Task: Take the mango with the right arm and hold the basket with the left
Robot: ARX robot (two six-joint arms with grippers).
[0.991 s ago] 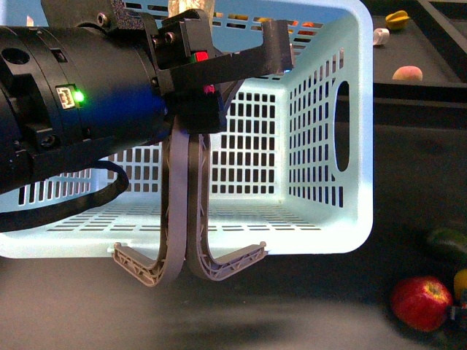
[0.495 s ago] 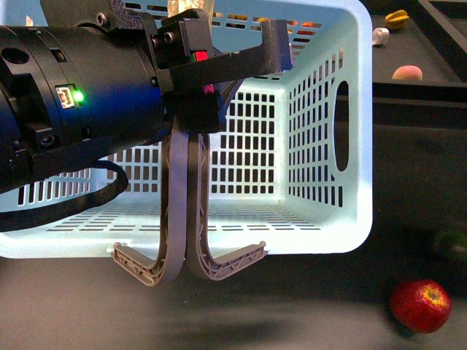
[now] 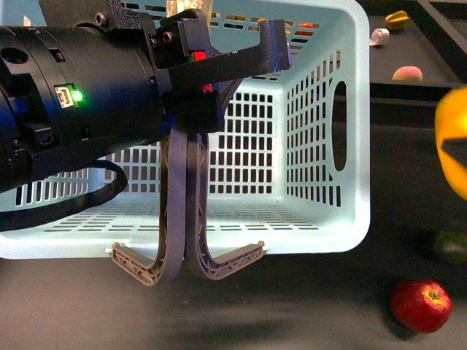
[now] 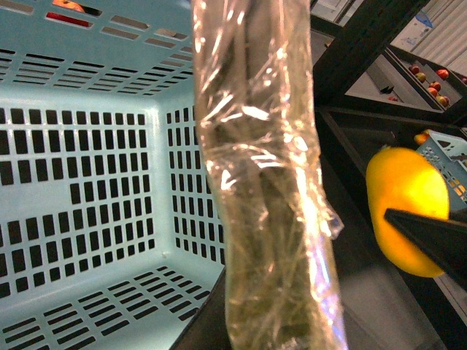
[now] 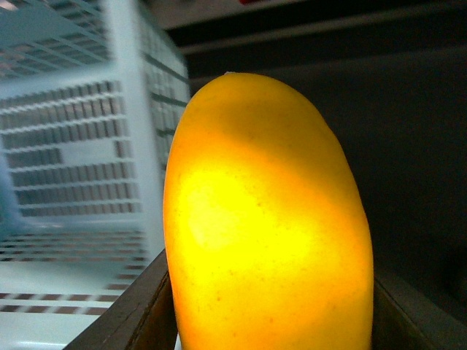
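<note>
Here the mango (image 5: 266, 219) fills the right wrist view, standing on end between the two dark fingers (image 5: 128, 321) of the right gripper (image 5: 271, 324). One finger presses on each of its flanks, so the jaws are clamped on the fruit. In the left wrist view one dark finger (image 4: 430, 237) lies across the yellow skin. In the front view the mango (image 3: 452, 142) shows as a blurred yellow-orange shape at the right edge. It hangs in the air, clear of the dark table (image 3: 306, 313), with the right arm itself out of sight. It is beside the basket (image 3: 350, 131), outside its right wall and not touching it. Below the mango lies a dark green fruit (image 3: 446, 246), and nearer the camera a red apple (image 3: 421, 305).

The two grey-brown handles (image 3: 182, 211) of the basket rise side by side from its near rim to the underside of the left gripper (image 3: 222, 60), where their tops are hidden. Those jaws are closed on the handles. The bulky left arm (image 3: 80, 109) carries a lit green light (image 3: 76, 95).
</note>
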